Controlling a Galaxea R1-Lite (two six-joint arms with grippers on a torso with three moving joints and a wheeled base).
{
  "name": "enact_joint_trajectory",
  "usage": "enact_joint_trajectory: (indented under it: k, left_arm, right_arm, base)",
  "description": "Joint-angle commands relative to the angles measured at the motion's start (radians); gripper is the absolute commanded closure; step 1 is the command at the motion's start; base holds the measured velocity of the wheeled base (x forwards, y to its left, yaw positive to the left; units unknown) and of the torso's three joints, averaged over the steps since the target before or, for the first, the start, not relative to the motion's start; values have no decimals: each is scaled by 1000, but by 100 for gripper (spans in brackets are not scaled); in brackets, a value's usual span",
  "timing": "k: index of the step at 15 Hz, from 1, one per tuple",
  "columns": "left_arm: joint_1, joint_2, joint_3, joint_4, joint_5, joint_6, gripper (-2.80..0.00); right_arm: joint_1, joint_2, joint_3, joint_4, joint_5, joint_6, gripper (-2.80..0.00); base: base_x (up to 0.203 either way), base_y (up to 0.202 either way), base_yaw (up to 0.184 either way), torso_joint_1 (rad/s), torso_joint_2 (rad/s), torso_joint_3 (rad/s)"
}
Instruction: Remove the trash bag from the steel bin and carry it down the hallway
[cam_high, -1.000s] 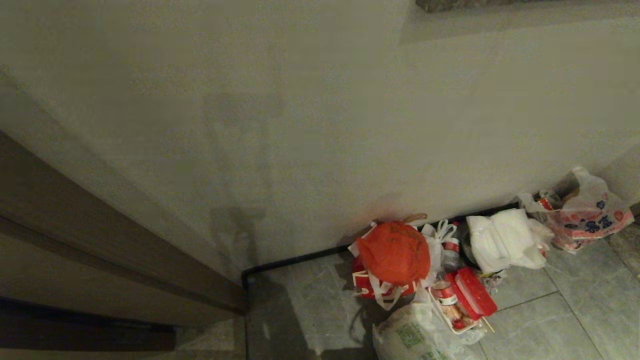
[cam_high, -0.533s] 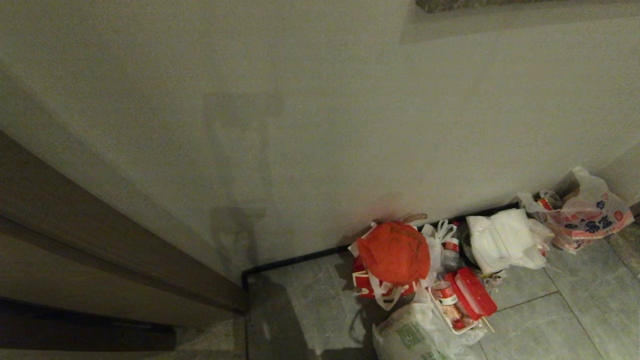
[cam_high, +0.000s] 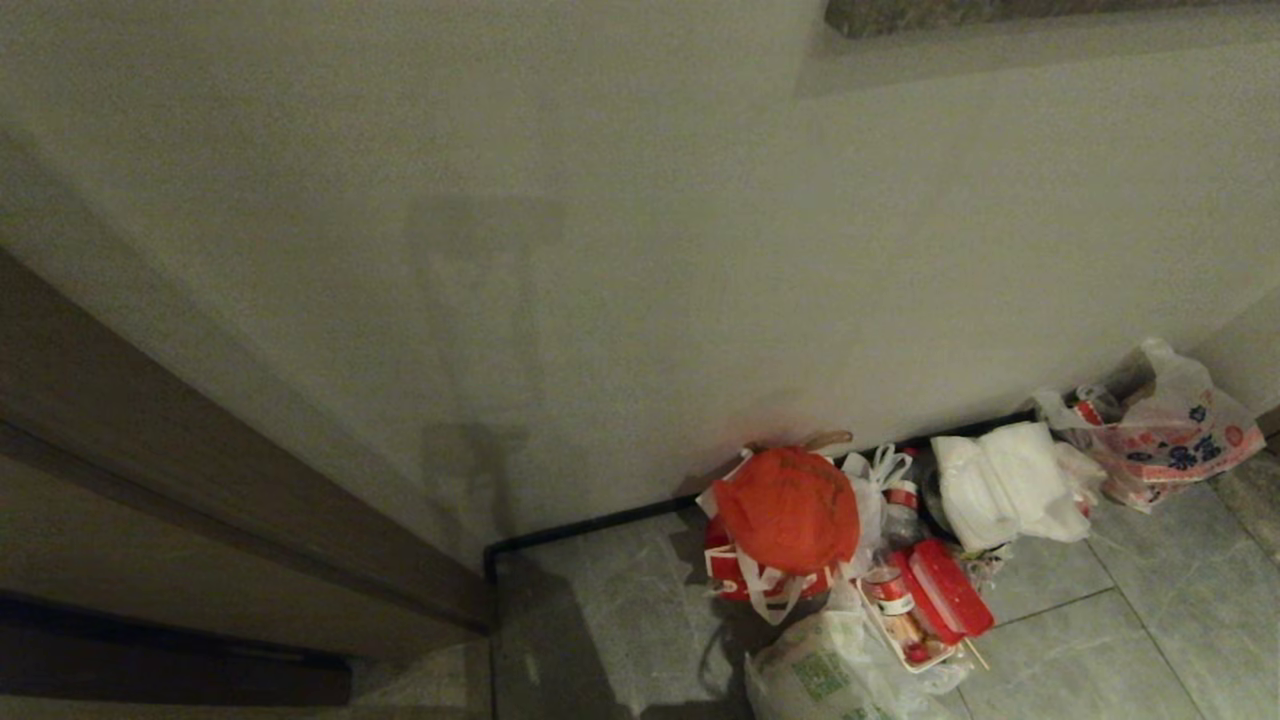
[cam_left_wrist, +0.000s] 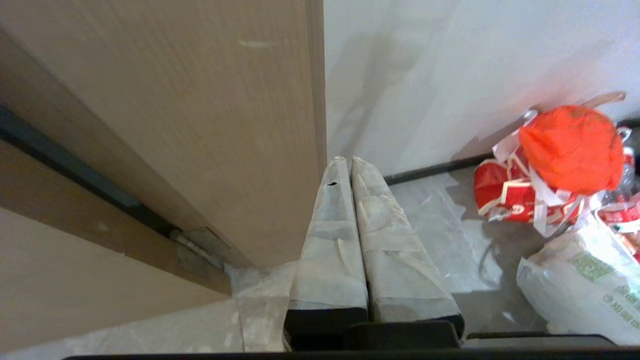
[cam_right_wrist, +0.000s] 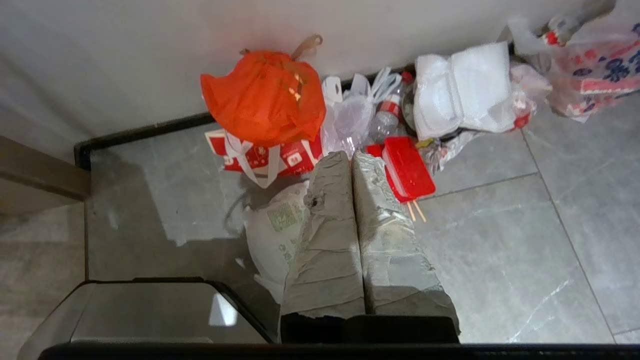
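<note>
The trash bag (cam_high: 822, 675), whitish with green print showing through, lies on the grey tiled hallway floor (cam_high: 1100, 650) at the near edge of a rubbish pile. The same trash bag (cam_right_wrist: 275, 230) sits just under my right gripper (cam_right_wrist: 347, 155), whose taped fingers are pressed together on nothing. In the left wrist view the trash bag (cam_left_wrist: 585, 285) lies off to one side of my left gripper (cam_left_wrist: 350, 160), which is also shut and empty, near a wooden door panel (cam_left_wrist: 175, 125). The steel bin is out of view. Neither gripper shows in the head view.
An orange-red bag (cam_high: 788, 508) sits on a red-and-white carton against the cream wall (cam_high: 600, 250). Beside it lie a red-lidded box (cam_high: 945, 585), white foam containers (cam_high: 1005, 480) and a white bag with red and blue print (cam_high: 1165, 430). Dark skirting (cam_high: 590, 522) runs along the wall.
The head view has tilted a touch, so the whole scene sits slightly lower. Nothing in the pile has moved.
</note>
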Motion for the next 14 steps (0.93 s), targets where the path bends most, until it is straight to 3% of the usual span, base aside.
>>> enact_joint_trajectory:
  k: [1,14]
  left_arm:
    - [1,0,2,0,0,-1,0]
    - [1,0,2,0,0,-1,0]
  right_arm:
    - [0,0,0,1,0,0,0]
    - [0,0,0,1,0,0,0]
  base:
    - [0,0,0,2,2,175]
    - [0,0,0,1,3,202]
